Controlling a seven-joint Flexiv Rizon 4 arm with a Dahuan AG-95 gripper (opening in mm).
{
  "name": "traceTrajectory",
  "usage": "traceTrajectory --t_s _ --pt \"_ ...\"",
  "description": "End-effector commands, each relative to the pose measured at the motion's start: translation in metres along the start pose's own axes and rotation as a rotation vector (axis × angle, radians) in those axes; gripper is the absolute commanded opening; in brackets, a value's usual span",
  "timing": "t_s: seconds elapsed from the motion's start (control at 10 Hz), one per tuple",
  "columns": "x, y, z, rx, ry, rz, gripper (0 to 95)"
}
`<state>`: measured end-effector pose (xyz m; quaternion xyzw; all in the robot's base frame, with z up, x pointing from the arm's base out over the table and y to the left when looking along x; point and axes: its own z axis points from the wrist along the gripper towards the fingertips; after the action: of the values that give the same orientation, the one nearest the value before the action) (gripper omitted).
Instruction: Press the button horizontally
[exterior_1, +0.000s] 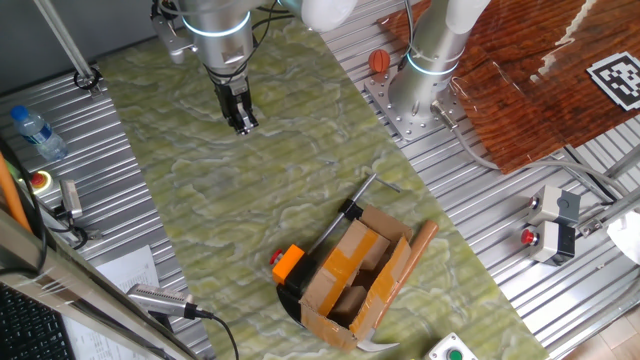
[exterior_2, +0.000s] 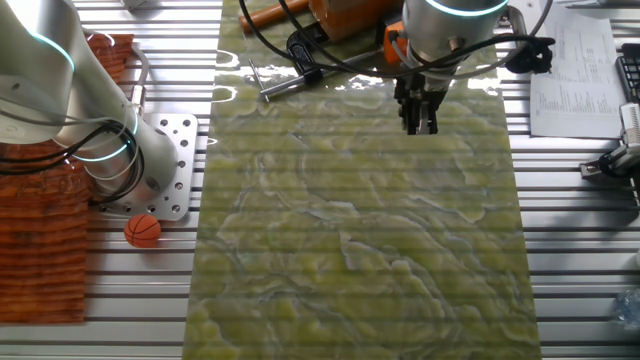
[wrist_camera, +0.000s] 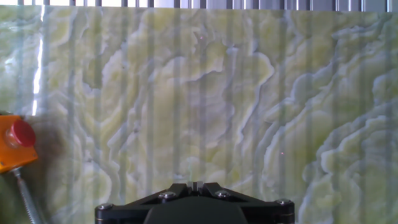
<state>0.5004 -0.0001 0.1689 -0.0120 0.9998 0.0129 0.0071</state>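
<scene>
Gripper (exterior_1: 243, 124) hangs above the green marbled mat (exterior_1: 280, 190), well apart from the button (exterior_1: 277, 258), holding nothing. Its fingertips seem pressed together in the hand view. The red button faces sideways from its orange housing (exterior_1: 289, 264), beside a cardboard box (exterior_1: 355, 275).

Small round red button (exterior_1: 277, 258) is seen mounted sideways on an orange cube housing (exterior_1: 289, 263) with black base, set on the green mat near the worktop's front edge.
</scene>
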Motion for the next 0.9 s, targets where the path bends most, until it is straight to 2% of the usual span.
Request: traceTrajectory --t_s 0.1,0.9 --pt "0.0001 0.0 0.0001 0.0 0.0 -0.002 0.0" --pt "-0.0019 -0.0014 0.0074 0.003 0.0 -0.009 0.0"
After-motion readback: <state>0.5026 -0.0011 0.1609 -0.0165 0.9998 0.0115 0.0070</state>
